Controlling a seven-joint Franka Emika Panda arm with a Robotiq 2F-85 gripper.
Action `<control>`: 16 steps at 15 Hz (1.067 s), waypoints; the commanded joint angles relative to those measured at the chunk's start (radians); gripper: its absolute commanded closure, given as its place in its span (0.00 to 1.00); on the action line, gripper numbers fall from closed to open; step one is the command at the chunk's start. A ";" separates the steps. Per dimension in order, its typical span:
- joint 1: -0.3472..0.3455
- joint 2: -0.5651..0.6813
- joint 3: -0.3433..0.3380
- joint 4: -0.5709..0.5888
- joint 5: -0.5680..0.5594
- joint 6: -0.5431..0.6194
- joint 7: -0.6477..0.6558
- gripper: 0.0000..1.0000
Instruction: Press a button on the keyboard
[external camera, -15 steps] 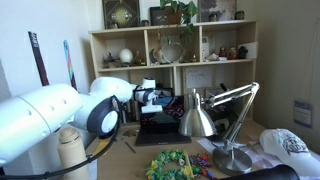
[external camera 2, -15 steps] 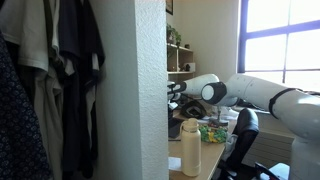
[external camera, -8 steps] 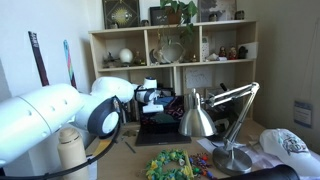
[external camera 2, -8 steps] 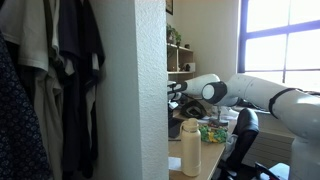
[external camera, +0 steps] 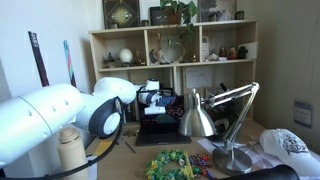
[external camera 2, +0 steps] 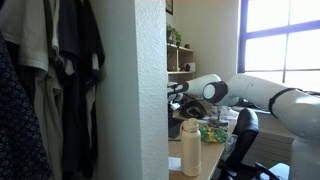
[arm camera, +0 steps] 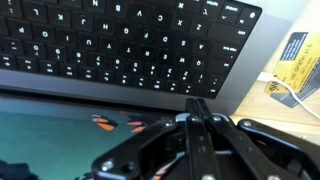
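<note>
The keyboard is a flat black key deck with white legends on a dark grey laptop body, filling the top of the wrist view. My gripper is shut and empty, its two black fingers pressed together, with the tips over the bare grey edge of the laptop just past the last key row. In an exterior view the gripper hangs above the dark laptop, in front of the shelf. In the other exterior view the gripper is partly hidden behind a white wall edge.
A silver desk lamp stands beside the laptop. A colourful toy pile lies at the front of the desk. A wooden shelf unit stands behind. A yellow-and-blue tag with a white cable lies beside the laptop. A cream bottle stands near the desk edge.
</note>
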 commanded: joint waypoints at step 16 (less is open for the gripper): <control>-0.006 0.001 0.009 -0.101 0.005 0.013 0.025 0.94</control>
